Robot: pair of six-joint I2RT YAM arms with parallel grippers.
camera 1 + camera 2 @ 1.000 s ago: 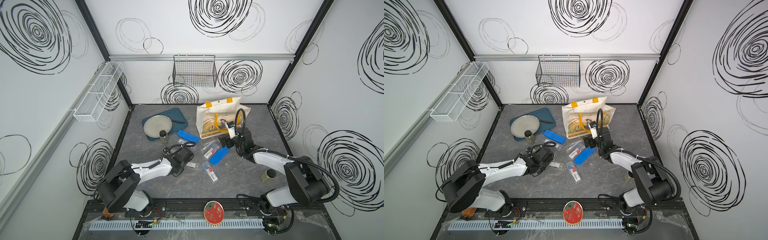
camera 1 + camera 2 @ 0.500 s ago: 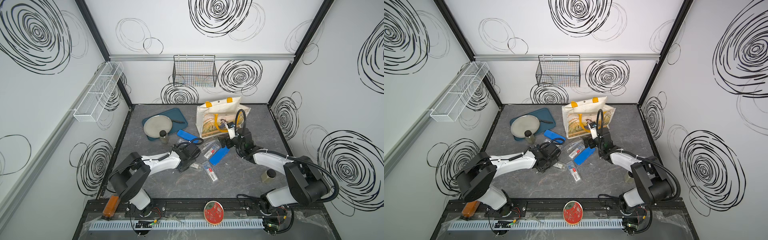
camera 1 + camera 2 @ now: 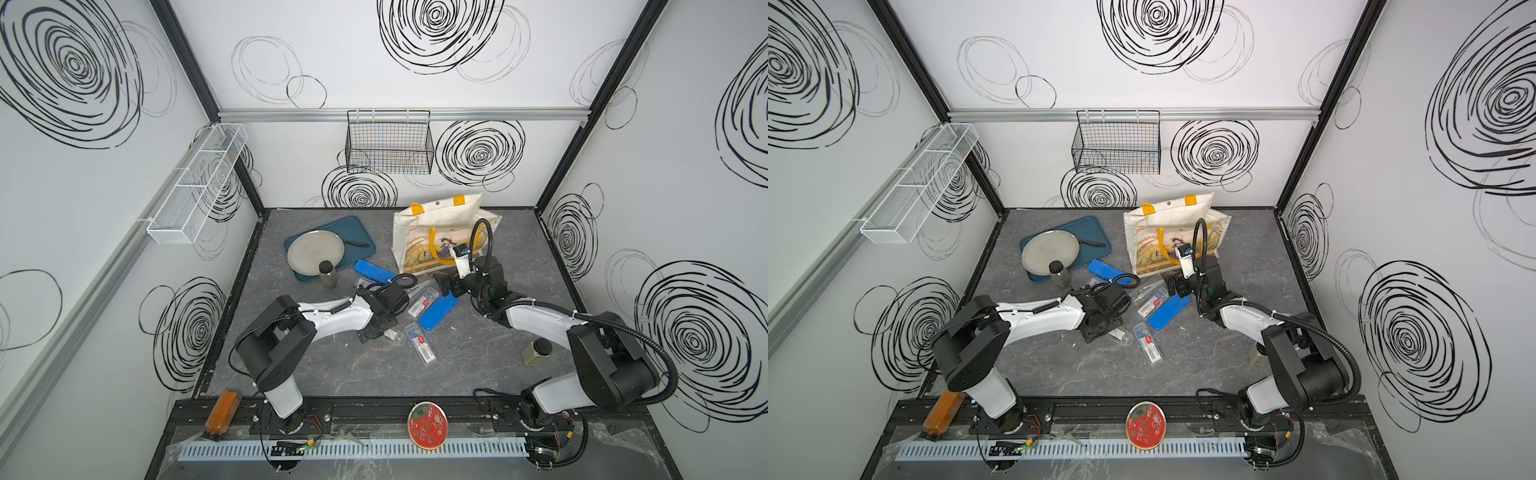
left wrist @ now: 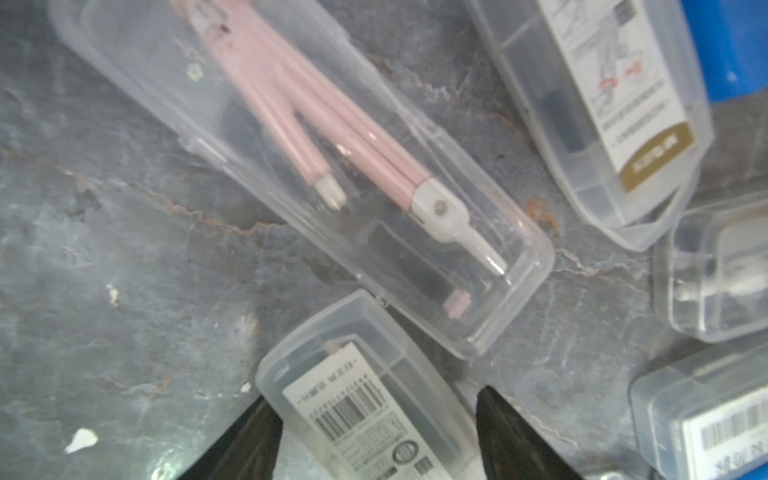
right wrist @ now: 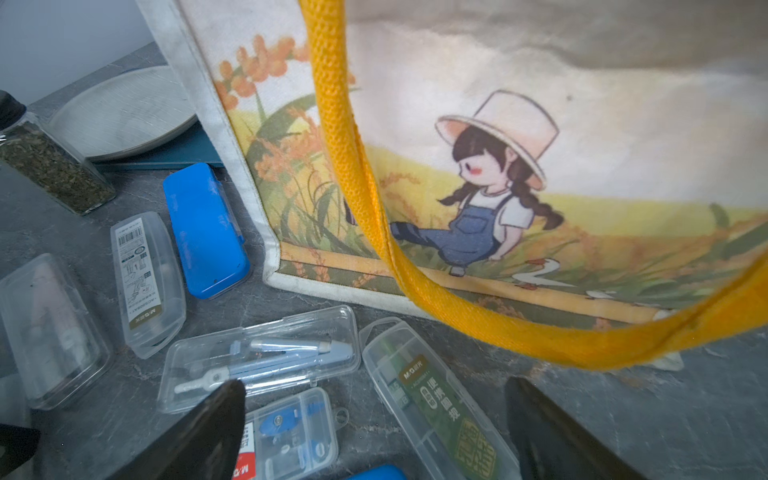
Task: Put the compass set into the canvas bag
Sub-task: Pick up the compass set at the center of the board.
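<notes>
1. Grey marbled tabletop [image 3: 478, 357] is shown in both top views, enclosed by white walls printed with black swirls. A black wire basket [image 3: 388, 141] is hung on the back wall at upper centre.
2. In both top views the canvas bag [image 3: 436, 224] is stood upright right of centre, near the back edge. Clear plastic cases [image 3: 422, 347] and a blue tin [image 3: 438, 309] are scattered on the table at centre frame, just in front of the bag and outside it.
3. In a top view the left gripper [image 3: 1104, 330] is seen low at the table at centre. The right gripper [image 3: 1173, 284] is found up and to the right of it, close before the bag's lower edge.
4. In the left wrist view the left gripper [image 4: 374, 415] is shown with its fingers [image 4: 249, 440] set on either side of a barcode-labelled case [image 4: 353, 399]. Whether it is pressed cannot be told. A pink compass case [image 4: 332, 174] is laid just beyond it.
5. In the right wrist view the right gripper [image 5: 374, 388] is held wide apart above the table. A green-labelled case [image 5: 440, 411] and a pale blue compass case [image 5: 266, 357] are laid below it, just before the bag's printed front, across which a yellow handle [image 5: 353, 166] is draped.
</notes>
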